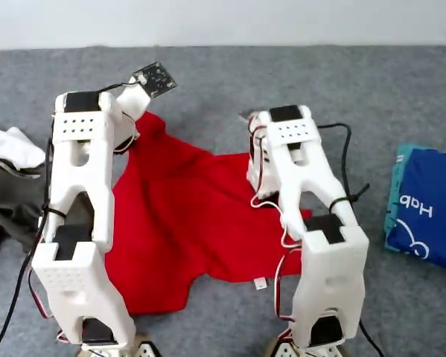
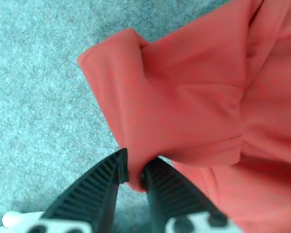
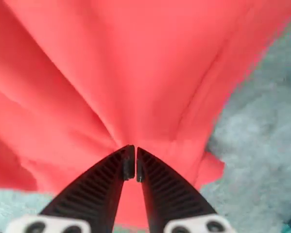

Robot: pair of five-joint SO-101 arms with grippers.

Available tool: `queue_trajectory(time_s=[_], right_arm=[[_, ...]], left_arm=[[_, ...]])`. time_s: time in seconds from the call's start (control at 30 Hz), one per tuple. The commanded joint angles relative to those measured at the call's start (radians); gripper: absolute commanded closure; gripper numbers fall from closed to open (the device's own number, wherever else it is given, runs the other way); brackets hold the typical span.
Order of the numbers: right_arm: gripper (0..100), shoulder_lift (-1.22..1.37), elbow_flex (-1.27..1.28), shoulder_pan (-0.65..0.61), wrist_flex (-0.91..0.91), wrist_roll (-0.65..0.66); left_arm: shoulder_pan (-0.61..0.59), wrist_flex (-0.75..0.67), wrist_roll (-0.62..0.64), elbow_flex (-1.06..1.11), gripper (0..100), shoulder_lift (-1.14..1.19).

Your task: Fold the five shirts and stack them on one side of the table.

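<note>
Between the two arms, on the grey table (image 1: 282, 82), the red shirt (image 1: 185, 216) lies spread and rumpled. The left gripper (image 2: 134, 174) is nearly closed, pinching a sleeve's cuff edge. The right gripper (image 3: 131, 165) is shut but empty, just above the red cloth. A folded blue shirt (image 1: 427, 212) sits at the table's right edge, well apart. A white garment (image 1: 10, 145) and a grey garment (image 1: 7, 201) lie heaped at the left.

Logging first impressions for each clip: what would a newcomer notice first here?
The red shirt spreads over the middle of the grey table. The left claw is shut on its sleeve edge, the right claw on nothing, just over the cloth. A folded blue shirt lies at the right edge, a heap of clothes at the left.
</note>
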Motion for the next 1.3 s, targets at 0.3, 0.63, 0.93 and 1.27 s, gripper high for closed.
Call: queue_trajectory(time_s=[0.3, 0.63, 0.93, 1.27], right_arm=[[66.7, -0.042, -0.043, 0.002, -0.318, -0.011], [66.6, 0.145, -0.239, 0.047, -0.346, -0.011], [66.7, 0.452, -0.615, 0.028, -0.128, -0.009], [93.8, 0.684, -1.013, 0.025, 0.03, -0.005]], left_arm=[[-0.003, 0.003, -0.005, -0.016, 99, -0.02], [0.002, 0.003, -0.005, -0.015, 99, -0.018], [0.005, 0.003, -0.005, -0.013, 99, -0.018], [0.003, 0.008, -0.005, -0.008, 99, -0.018]])
